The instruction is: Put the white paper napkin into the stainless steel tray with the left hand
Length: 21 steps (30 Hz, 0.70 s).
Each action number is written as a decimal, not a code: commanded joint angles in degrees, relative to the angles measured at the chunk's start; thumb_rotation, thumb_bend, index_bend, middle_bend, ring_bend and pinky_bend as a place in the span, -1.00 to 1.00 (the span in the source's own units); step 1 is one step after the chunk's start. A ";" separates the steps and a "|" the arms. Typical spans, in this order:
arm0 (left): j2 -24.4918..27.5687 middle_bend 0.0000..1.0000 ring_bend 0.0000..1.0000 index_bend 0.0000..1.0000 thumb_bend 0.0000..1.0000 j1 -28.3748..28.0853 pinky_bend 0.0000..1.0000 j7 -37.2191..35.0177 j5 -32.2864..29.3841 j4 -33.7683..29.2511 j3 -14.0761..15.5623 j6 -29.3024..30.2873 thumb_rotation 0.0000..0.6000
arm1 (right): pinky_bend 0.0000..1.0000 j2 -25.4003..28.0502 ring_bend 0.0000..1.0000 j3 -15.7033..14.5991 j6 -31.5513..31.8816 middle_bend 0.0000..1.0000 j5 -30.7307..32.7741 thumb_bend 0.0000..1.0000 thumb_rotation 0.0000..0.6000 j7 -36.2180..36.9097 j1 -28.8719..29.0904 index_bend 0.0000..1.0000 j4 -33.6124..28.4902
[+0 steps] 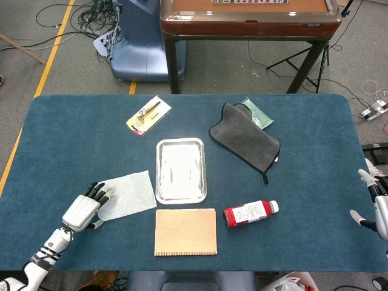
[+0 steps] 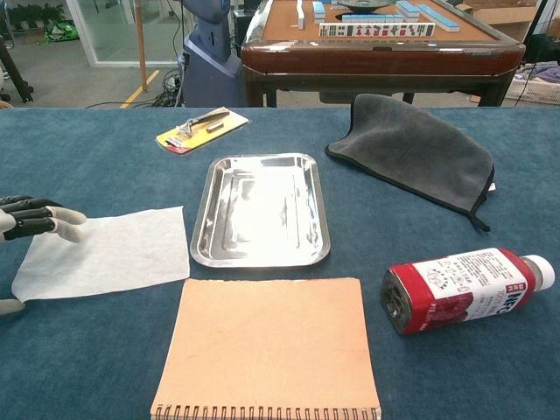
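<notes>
The white paper napkin [image 1: 127, 194] [image 2: 109, 254] lies flat on the blue table, just left of the stainless steel tray [image 1: 180, 170] [image 2: 262, 214], which holds nothing. My left hand [image 1: 83, 210] [image 2: 31, 220] is at the napkin's left edge. Its fingers are stretched out and their tips rest on that edge, with the thumb apart near the napkin's near-left corner. Nothing is gripped. My right hand [image 1: 377, 206] hangs off the far right edge of the table, fingers apart and holding nothing.
A tan spiral notebook [image 1: 185, 231] [image 2: 267, 350] lies in front of the tray. A red bottle [image 1: 250, 213] [image 2: 459, 289] lies on its side to the right. A grey cloth [image 1: 245, 142] [image 2: 411, 149] and a yellow razor pack [image 1: 148, 115] [image 2: 201, 129] sit farther back.
</notes>
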 commanded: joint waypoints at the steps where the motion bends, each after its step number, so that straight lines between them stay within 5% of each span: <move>1: -0.35 -0.79 -0.89 -0.50 -0.69 -0.08 -0.92 -0.57 0.02 0.28 -0.28 0.51 1.00 | -0.58 -0.02 -0.68 0.00 -0.03 -0.48 0.02 -0.73 1.00 0.13 -0.03 -0.73 0.11; 14: -2.50 -0.68 -0.80 -0.21 -0.68 -1.33 -0.92 -7.32 1.37 2.53 -1.18 3.45 1.00 | -0.58 -0.18 -0.68 -0.07 -0.16 -0.48 0.28 -0.73 1.00 0.87 -0.30 -0.73 0.73; 21: -2.52 -0.63 -0.77 -0.07 -0.52 -2.37 -0.92 -10.33 2.20 1.95 -1.58 4.74 1.00 | -0.58 -0.31 -0.68 -0.07 -0.16 -0.48 0.45 -0.73 1.00 1.26 -0.47 -0.73 1.04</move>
